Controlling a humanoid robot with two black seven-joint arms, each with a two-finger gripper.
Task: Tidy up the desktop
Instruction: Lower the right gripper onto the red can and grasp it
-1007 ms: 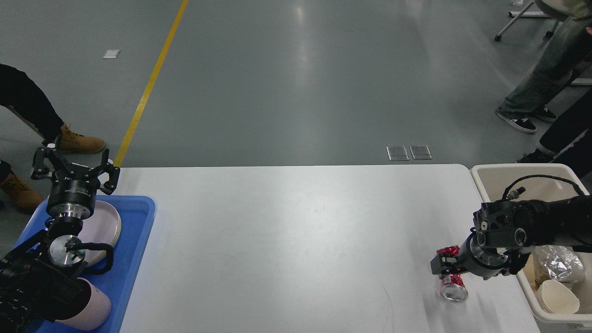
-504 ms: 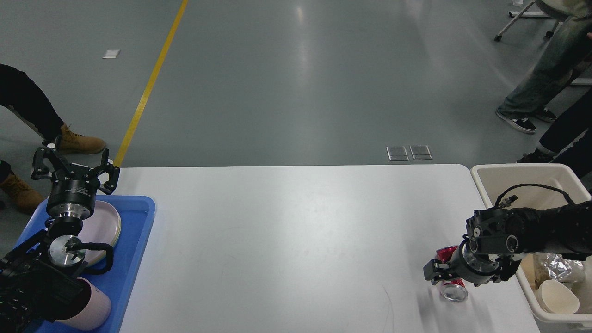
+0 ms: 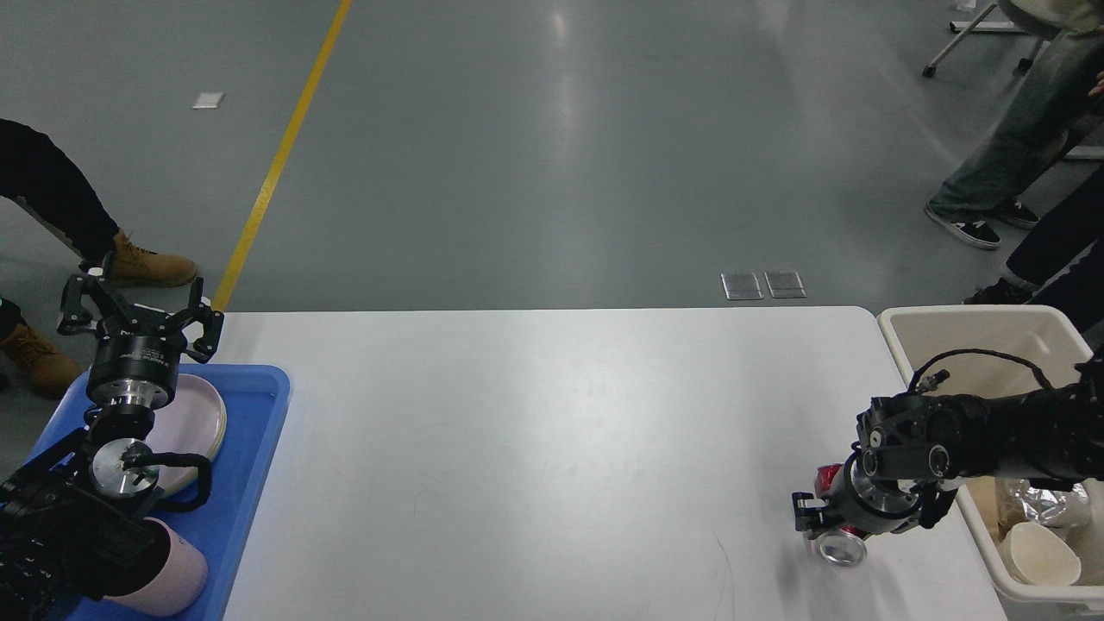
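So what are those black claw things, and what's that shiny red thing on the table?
This picture is taken from a robot's head, looking down at its own two black arms. The claws are its "hands", each called an end effector.

The left end effector hangs open above a blue tray, which holds a pale pink plate and a pink cup.

The right end effector is down at a red drink can lying on its side on the big white desktop. Whether it is squeezing the can cannot be told from here.

Beside the desktop is a cream bin with rubbish in it, such as a paper bowl. The legs and shoes belong to people nearby.
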